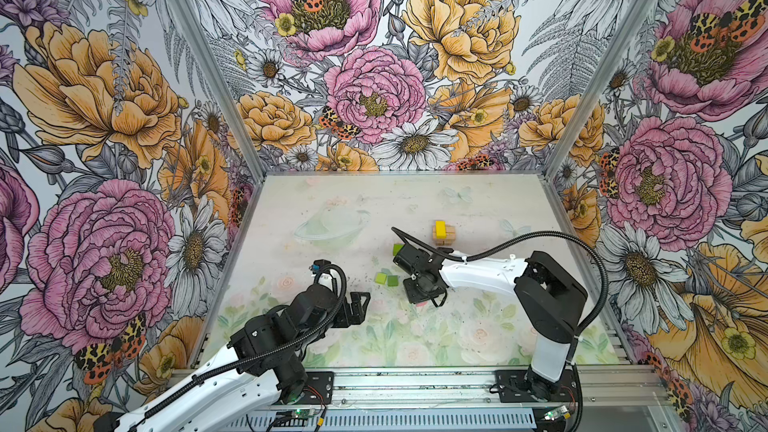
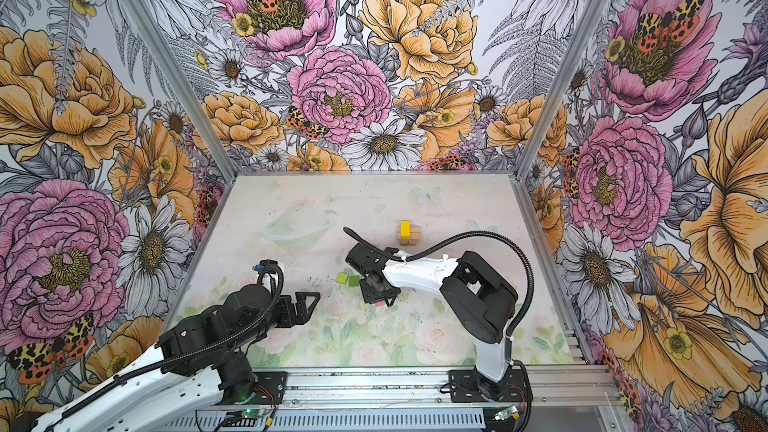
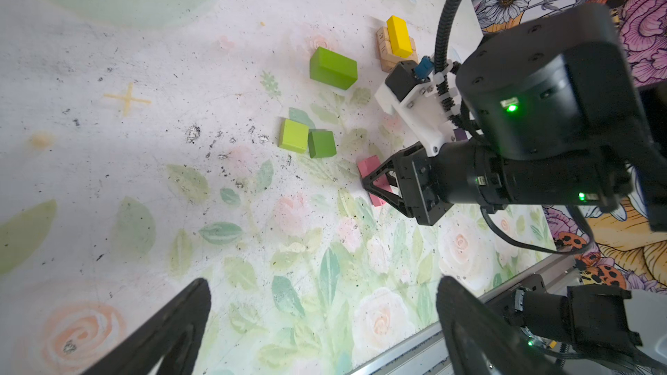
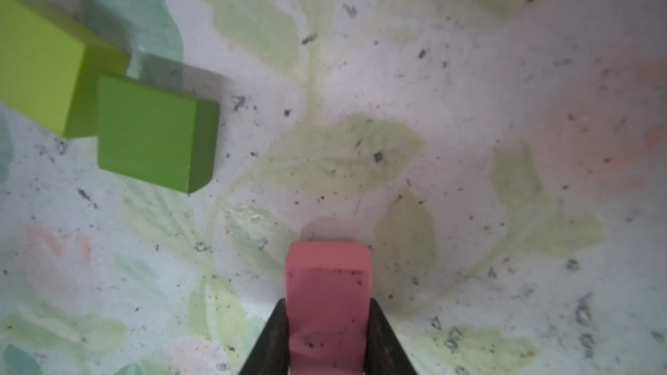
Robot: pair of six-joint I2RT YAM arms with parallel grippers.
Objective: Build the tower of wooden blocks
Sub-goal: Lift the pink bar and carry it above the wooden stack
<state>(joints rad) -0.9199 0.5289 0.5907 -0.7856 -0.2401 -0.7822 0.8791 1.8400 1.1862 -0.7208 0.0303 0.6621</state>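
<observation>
Wood block tower [image 1: 441, 235] is only begun, and what looks like its next piece, the pink oblong [image 4: 327, 279], is pinched in the right gripper [image 4: 326, 306]. The jaws are closed flat on its two long sides, across the narrow width. The left wrist view puts the hold at about mid-length [image 3: 368, 169]. The piece appears to lie on the table [image 1: 332, 201]; whether it is clear of the surface I cannot tell.

In a top view, a green cube [image 1: 392, 280] and a lime cube [image 1: 381, 277] sit touching each other at about ten o'clock from that gripper, near but apart from it. A green brick [image 3: 332, 67] lies farther off at eleven o'clock, half hidden by the arm from above. A sliver of a purple piece [image 3: 460, 135] shows behind the wrist. At roughly twelve to one o'clock stands the tower itself, a yellow oblong [image 1: 440, 227] laid across tan oblongs [image 1: 445, 240], well apart from the gripper. The left gripper [image 1: 360, 308] hangs at nine o'clock with its jaws wide apart and nothing in them.

The pink piece should handle as light, stiff painted wood that will not give under the jaws. Its smooth faces could slip or twist if held near an end, so the flat-sided, mid-length hold looks right. The stack is loose and unfixed, so a nudge on setting down could shift the yellow oblong.
</observation>
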